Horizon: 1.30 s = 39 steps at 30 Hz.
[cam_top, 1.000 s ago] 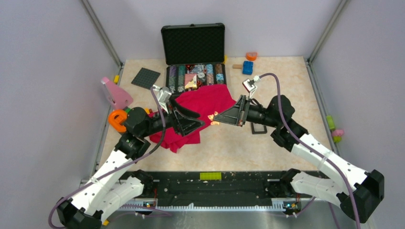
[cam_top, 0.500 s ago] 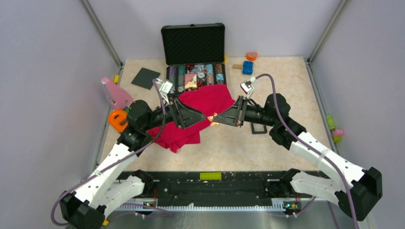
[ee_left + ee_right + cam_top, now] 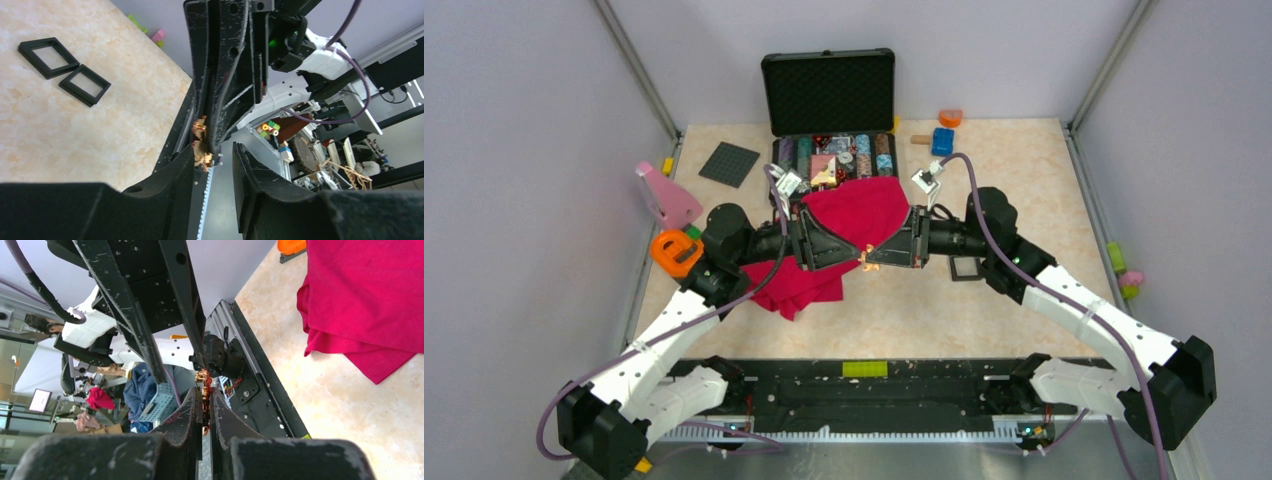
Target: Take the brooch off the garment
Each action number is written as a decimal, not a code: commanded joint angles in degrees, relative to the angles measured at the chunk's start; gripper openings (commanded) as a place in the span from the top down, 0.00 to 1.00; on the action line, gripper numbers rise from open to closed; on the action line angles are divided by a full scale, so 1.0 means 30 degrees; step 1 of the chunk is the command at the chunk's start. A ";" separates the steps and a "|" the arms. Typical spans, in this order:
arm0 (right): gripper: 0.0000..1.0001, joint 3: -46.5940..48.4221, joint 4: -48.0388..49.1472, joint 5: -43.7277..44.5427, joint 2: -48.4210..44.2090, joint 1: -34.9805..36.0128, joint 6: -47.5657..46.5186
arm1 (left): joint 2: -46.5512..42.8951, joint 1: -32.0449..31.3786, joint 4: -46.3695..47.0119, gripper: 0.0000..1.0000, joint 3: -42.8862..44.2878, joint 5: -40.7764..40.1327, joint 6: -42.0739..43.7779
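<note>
The right gripper (image 3: 870, 262) clamps the brooch (image 3: 203, 382); the left gripper (image 3: 214, 151) straddles it, jaws narrowly apart. Red cloth (image 3: 849, 212) just behind, open case (image 3: 828, 93) beyond.

Tiny brooch (image 3: 868, 263) beside red garment (image 3: 864, 202)

Overhead wide shot — wrist cameras face-to-face, close.

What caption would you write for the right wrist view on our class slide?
Right gripper shut on the brooch, clear of the red cloth, left gripper open directly opposite.
</note>
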 commanded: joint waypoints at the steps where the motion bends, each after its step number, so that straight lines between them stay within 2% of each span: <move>1: 1.00 0.0866 0.0651 -0.0519 -0.0058 -0.0134 -0.0681 | -0.0004 -0.0023 -0.1537 0.63 0.0132 -0.0365 0.1692; 4: 1.00 0.0883 0.0601 -0.0654 -0.0116 -0.0133 -0.0718 | 0.0033 -0.0003 -0.1697 0.65 0.0053 -0.0287 0.1785; 8: 1.00 0.0906 0.0559 -0.0769 -0.0110 -0.0133 -0.0703 | -0.0050 -0.0010 -0.1897 0.63 0.0075 -0.0432 0.1961; 19: 1.00 0.0910 0.0731 -0.1054 0.0114 -0.0133 -0.0627 | 0.0385 -0.0024 -0.0662 0.65 0.0132 0.0615 0.1118; 23: 1.00 0.0855 0.0839 -0.1093 0.0227 -0.0133 -0.0637 | 0.0645 -0.0069 -0.0129 0.73 0.0135 0.0975 0.0882; 28: 1.00 0.0800 0.0996 -0.1093 0.0286 -0.0089 -0.0584 | 0.0685 -0.0075 0.0553 1.00 -0.0134 0.0877 0.0806; 31: 0.94 0.0764 0.1098 -0.0985 0.0357 -0.0060 -0.0504 | 0.0553 -0.0101 0.1057 1.00 -0.0392 0.0751 0.0593; 39: 0.86 0.0694 0.1677 -0.0694 0.0451 0.0145 -0.0231 | -0.0049 -0.0199 0.2750 1.00 -0.1308 -0.0426 -0.0646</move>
